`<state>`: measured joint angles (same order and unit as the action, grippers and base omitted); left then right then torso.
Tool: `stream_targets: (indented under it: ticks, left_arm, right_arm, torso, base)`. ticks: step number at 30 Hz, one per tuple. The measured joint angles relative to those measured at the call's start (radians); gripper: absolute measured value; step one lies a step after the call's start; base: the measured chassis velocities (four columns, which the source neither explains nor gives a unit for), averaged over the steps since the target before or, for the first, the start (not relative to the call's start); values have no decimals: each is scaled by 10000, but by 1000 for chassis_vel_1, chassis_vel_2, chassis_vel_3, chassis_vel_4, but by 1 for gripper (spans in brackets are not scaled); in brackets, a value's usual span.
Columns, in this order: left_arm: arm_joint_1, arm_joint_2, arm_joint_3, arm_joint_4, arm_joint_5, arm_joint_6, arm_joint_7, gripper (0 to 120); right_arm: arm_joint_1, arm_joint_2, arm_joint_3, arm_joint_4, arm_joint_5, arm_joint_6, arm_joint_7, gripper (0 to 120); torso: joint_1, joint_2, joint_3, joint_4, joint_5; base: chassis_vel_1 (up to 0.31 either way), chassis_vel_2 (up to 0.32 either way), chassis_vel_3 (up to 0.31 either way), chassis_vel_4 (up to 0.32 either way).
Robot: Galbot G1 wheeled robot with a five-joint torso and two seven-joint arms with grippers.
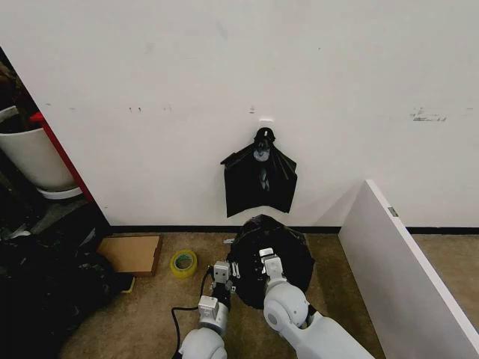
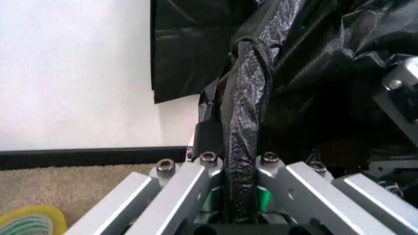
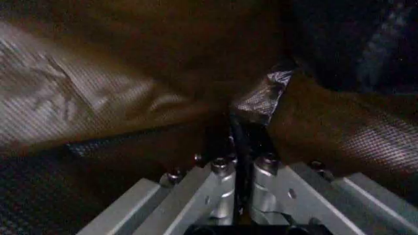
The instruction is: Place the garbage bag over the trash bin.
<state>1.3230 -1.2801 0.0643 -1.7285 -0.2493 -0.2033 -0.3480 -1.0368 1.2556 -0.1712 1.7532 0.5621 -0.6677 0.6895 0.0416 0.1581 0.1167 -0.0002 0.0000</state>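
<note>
Gripping the bag: both arms reach forward and down to a black, bag-covered mound on the carpet, near the wall.
Garbage bag (image 1: 281, 250): thin glossy black plastic, draped over a round form at the centre of the head view, just below the skirting board. It hides whatever it covers.
Trash bin: I judge it sits under the black plastic, but no cream rim or wall shows, so I cannot confirm it.
Left tool (image 1: 221, 274): at the bag's 9 o'clock edge. In the left wrist view (image 2: 236, 169) its fingers (image 2: 189, 183) are closed tight on a twisted fold of the plastic.
Right tool (image 1: 266, 262): on top of the mound, a little toward 7 o'clock of its centre. In the right wrist view (image 3: 240, 161) its fingers (image 3: 220, 188) are nearly together, pinching a crinkled flap of the film.
Step in hand: my judgement is that the bag is already over the bin and the two tools are pulling or seating it around the rim.
Next move calls for: steady, even tension from both sides, drawing the film down without tearing it or tipping the light bin.
Hanging bags (image 1: 260, 182): a flat bunch of black bags on a wall hook, at 12 o'clock from the mound, apart from it.
Tape roll (image 1: 183, 262): yellow, on the carpet at 9 o'clock of the mound, beside a cardboard sheet (image 1: 132, 253).
White panel (image 1: 404, 277): leaning at 3 o'clock, well clear of the bag.
</note>
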Motion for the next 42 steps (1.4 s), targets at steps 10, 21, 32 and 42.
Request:
stream_targets:
  ticks: [10,21,32,42]
  left_arm:
    - [52,-35,24,-76,42,-3,60,0]
    - [261,-24,35,-156,166,-49,125,0]
    - [364,-78,30,-209,338,-103,225,0]
    - [530,-29,83,-265,537,-181,319,0]
  right_arm:
    - [331,70,-192,-579,147,-90,225,0]
    - [511,215,-250,-939,127,-85,271,0]
    - [738,575,-100,-1592,155,-173,546,0]
    - [891,686,-38,-1991,111,-26,597,0]
  torso:
    - [0,0,0,-1,1]
    - [0,0,0,-1,1]
    - [0,0,0,-5,9]
    - [0,0,0,-5,9]
  base:
    - [0,0,0,0]
    - [0,0,0,0]
    - [0,0,0,0]
    - [0,0,0,0]
